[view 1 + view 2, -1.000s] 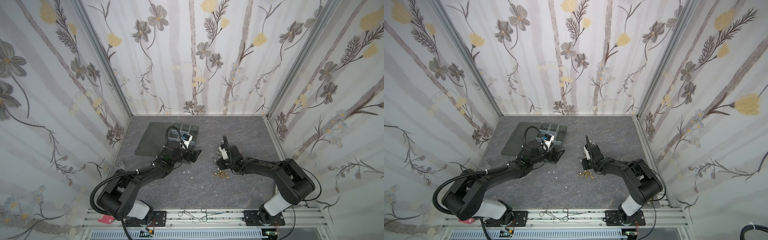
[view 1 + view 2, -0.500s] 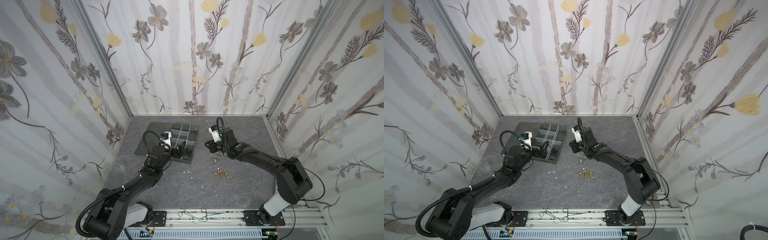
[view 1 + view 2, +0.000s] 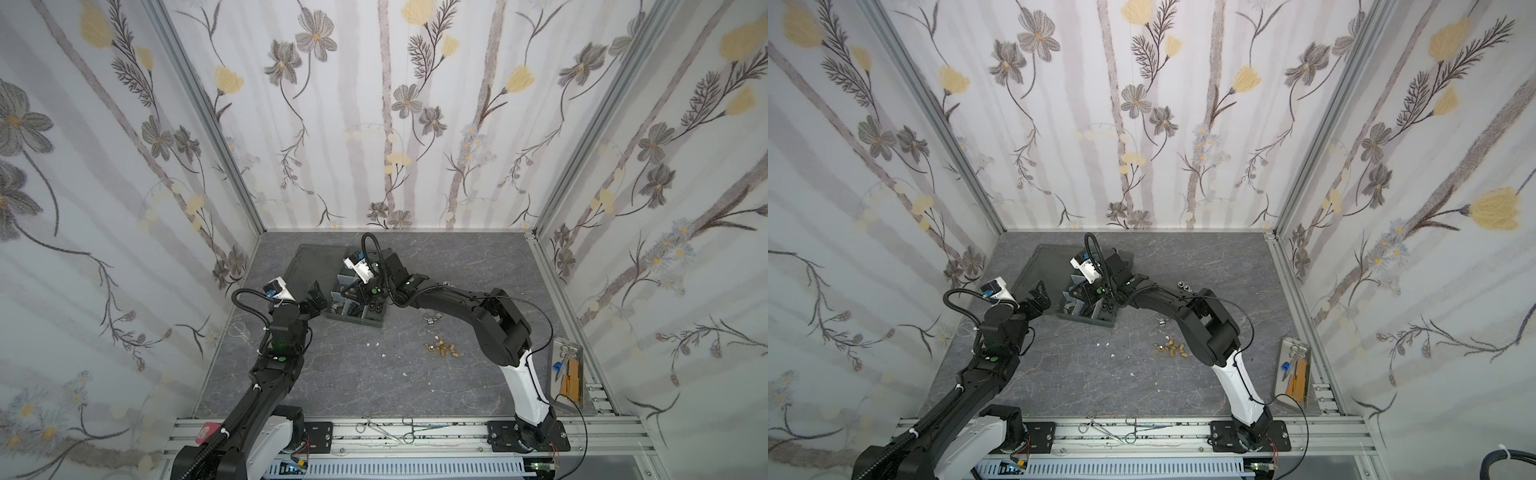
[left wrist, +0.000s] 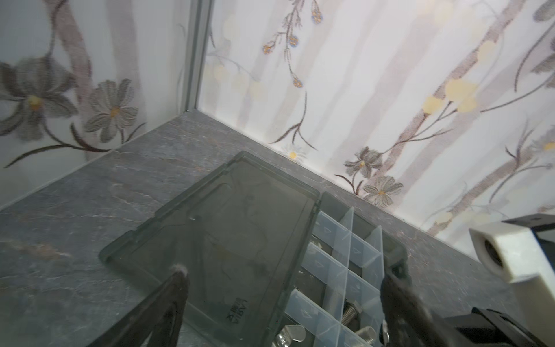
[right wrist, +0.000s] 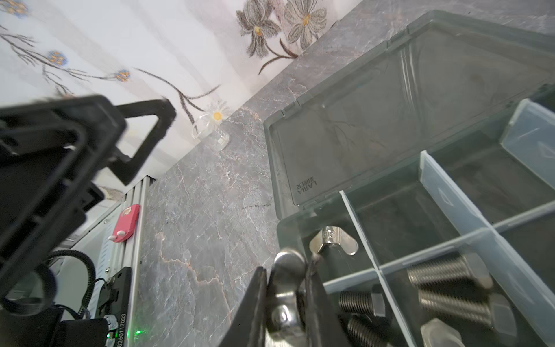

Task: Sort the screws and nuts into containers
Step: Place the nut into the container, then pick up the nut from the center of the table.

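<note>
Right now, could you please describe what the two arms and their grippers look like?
The left arm and right arm are mostly black and jointed, each with a white segment near its base and green dots on the links. A black ribbed cable loops to a white camera block at each wrist. The jaws are black triangular frames.

Right pincer [image 5: 286, 272] (gripping a wing nut [image 5: 280, 312]) reached the organizer box [image 3: 351, 321]; left pincer [image 3: 316, 294] withdrew.

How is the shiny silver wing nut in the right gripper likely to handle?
Probably slippery: the shiny silver wing nut looks polished and curved where the right gripper pinches it. Likely rigid metal. Unlikely to roll: its wings jut out.
</note>
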Action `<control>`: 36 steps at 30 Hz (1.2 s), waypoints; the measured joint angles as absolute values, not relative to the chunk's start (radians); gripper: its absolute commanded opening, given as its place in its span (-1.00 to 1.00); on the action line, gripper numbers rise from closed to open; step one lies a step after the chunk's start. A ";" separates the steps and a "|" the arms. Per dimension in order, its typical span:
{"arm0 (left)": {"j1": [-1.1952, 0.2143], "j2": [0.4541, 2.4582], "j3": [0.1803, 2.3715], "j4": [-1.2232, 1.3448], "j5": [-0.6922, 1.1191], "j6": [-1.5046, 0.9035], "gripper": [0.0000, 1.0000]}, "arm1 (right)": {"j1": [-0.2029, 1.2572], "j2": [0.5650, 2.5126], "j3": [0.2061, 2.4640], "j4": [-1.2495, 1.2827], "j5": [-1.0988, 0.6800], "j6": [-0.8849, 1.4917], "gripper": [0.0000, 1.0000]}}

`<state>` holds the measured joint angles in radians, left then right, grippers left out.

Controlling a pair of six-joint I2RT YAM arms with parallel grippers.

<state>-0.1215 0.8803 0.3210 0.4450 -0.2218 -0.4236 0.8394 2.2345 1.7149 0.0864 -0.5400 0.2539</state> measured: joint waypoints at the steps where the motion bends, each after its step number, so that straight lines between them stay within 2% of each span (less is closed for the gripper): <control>1: -0.115 0.875 0.315 0.435 -0.225 -0.427 0.98 | 0.849 2.259 1.739 0.086 -0.542 0.254 -0.84; 5: -0.104 0.868 0.302 0.412 -0.208 -0.442 0.99 | 0.874 2.353 1.835 0.084 -0.547 0.265 -0.77; 7: -0.103 0.873 0.292 0.419 -0.191 -0.445 0.99 | 0.876 2.389 1.880 0.075 -0.541 0.270 -0.58; 8: -0.103 0.879 0.289 0.421 -0.177 -0.445 0.99 | 0.876 2.411 1.911 0.070 -0.534 0.271 -0.36; 10: -0.103 0.889 0.289 0.424 -0.154 -0.446 0.99 | 0.878 2.436 1.947 0.063 -0.523 0.272 -0.27; 12: -0.103 0.894 0.289 0.429 -0.137 -0.446 0.99 | 0.880 2.438 1.951 0.053 -0.516 0.271 -0.09; 16: -0.102 0.894 0.290 0.433 -0.108 -0.445 1.00 | 0.869 2.413 1.926 0.051 -0.508 0.271 -0.07; 19: -0.105 0.907 0.308 0.439 -0.069 -0.445 1.00 | 0.852 2.329 1.841 0.065 -0.496 0.268 -0.14; 23: -0.164 0.951 0.382 0.438 -0.016 -0.413 0.95 | 0.816 2.122 1.608 0.137 -0.496 0.269 -0.14; 26: -0.258 1.000 0.451 0.442 0.005 -0.349 0.94 | 0.743 1.948 1.401 0.226 -0.511 0.298 -0.17; 30: -0.394 1.116 0.508 0.482 0.096 -0.235 0.95 | 0.641 1.759 1.124 0.263 -0.437 0.313 -0.17; 36: -0.476 1.268 0.529 0.531 0.226 -0.156 0.95 | 0.561 1.579 0.855 0.197 -0.300 0.305 -0.17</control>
